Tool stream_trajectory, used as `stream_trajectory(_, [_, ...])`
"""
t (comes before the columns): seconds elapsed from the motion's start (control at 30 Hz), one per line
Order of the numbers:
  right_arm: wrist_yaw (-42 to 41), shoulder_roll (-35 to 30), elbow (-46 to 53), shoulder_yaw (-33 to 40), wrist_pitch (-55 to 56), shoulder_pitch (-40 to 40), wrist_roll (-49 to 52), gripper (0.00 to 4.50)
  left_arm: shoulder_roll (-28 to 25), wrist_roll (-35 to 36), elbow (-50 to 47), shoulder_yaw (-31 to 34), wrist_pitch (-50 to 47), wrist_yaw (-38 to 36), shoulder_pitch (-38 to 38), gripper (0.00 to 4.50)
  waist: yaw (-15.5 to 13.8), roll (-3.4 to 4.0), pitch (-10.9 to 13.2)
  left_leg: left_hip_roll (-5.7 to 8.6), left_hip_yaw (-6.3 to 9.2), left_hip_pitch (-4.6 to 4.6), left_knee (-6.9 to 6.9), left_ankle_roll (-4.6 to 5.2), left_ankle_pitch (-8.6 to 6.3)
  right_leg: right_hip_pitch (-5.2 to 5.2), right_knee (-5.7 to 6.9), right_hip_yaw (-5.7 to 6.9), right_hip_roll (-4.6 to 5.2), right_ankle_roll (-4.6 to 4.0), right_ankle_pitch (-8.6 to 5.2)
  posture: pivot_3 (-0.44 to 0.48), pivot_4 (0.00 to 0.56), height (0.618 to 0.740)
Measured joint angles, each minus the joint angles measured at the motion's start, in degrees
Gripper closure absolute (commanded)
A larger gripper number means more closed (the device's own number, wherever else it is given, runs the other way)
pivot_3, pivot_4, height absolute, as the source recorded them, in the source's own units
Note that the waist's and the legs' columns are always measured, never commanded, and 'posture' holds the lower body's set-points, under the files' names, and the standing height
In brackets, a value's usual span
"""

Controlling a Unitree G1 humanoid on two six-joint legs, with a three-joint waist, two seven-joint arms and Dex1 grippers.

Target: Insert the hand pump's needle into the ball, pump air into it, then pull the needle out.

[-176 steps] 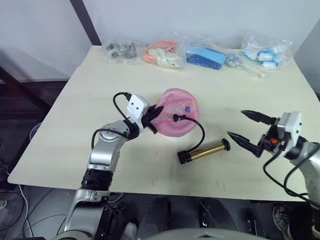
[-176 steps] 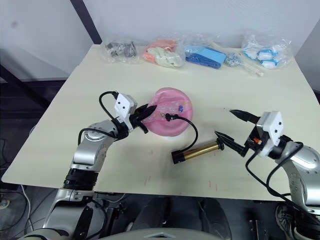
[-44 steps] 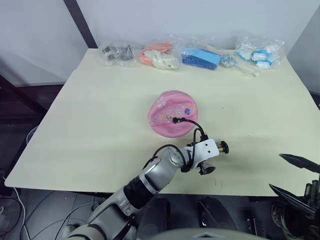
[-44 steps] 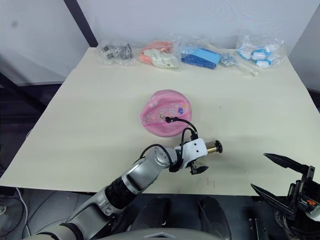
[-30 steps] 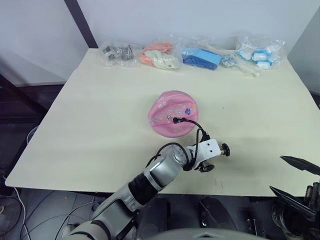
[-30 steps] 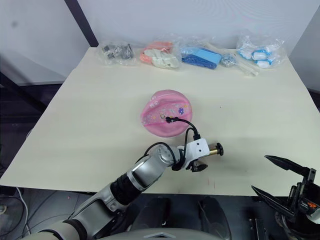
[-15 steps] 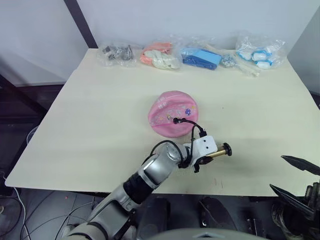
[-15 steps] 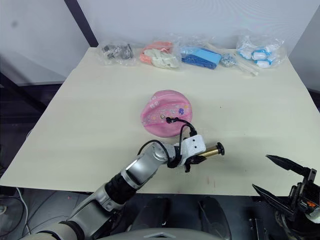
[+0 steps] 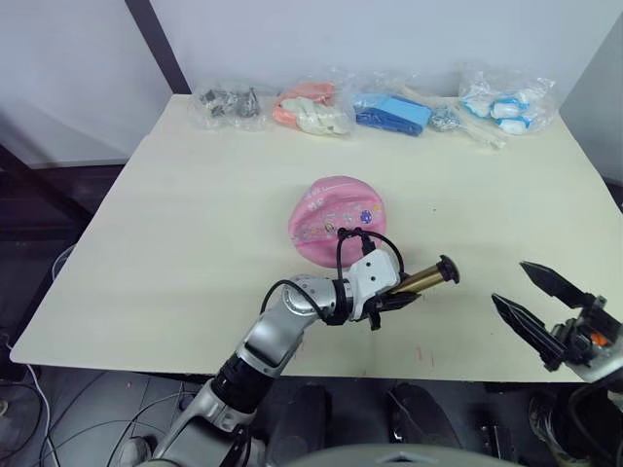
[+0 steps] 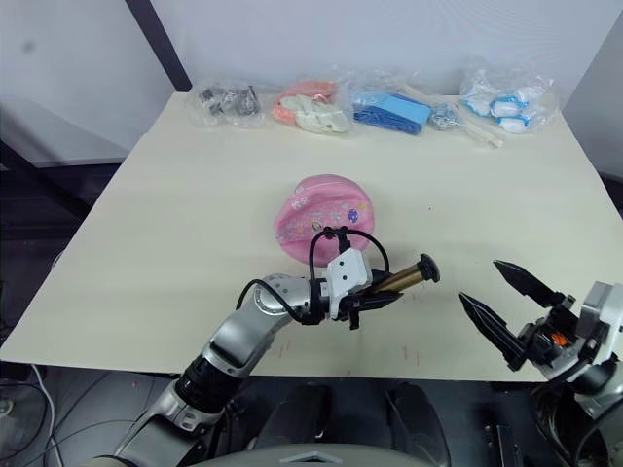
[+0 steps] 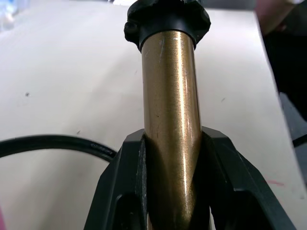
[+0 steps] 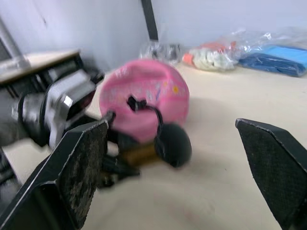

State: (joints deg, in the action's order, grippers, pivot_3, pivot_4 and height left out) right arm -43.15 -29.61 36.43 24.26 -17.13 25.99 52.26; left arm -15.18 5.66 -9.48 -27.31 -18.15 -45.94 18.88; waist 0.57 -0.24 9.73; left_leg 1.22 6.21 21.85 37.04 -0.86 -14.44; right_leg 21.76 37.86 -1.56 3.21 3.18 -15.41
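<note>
The pink ball [image 9: 336,219] sits sagging at the table's middle. A small black fitting [image 9: 343,233] rests on its top; the needle's pin is hidden there. From it a thin black hose [image 9: 375,243] loops to the gold hand pump [image 9: 421,280]. My left gripper [image 9: 391,298] is shut on the pump's barrel [image 11: 170,96], holding it tilted, with the black handle end [image 9: 448,269] raised and pointing right. My right gripper [image 9: 531,300] stands open to the right of the pump, apart from it, its fingers [image 12: 81,163] facing the handle end [image 12: 172,141] and the ball [image 12: 146,98].
Several clear bags of small items lie along the table's [image 9: 195,233] far edge: dark parts [image 9: 234,100], orange and white pieces [image 9: 313,107], blue pieces [image 9: 394,110], blue and white pieces [image 9: 506,97]. The table's front edge runs just below both grippers.
My left gripper, earlier at the ball, now holds the pump and has tilted its handle end up. My right gripper has moved toward the lower right, away from the pump.
</note>
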Motion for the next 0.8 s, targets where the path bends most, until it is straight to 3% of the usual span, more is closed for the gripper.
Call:
stream_trajectory(0.4, [25.8, 3.8, 3.1, -8.5, -13.9, -11.0, 12.4, 0.0, 3.5, 2.4, 4.6, 2.8, 10.2, -0.1, -2.1, 3.47, 0.2, 0.0, 0.0, 0.0, -0.01, 0.03, 0.07, 0.05, -0.02, 0.01, 0.02, 0.0, -0.03, 0.0, 0.0, 0.0, 0.15, 0.736])
stream_trajectory(0.8, [43.8, 14.4, 1.2, -13.0, -14.6, -18.6, 26.9, 0.0, 5.0, 3.1, 6.1, 4.3, 13.7, 0.2, -2.4, 3.47, 0.3, 0.01, 0.0, 0.0, 0.0, 0.02, 0.07, 0.06, -0.03, 0.02, 0.04, 0.0, -0.06, 0.0, 0.01, 0.0, 0.15, 0.736])
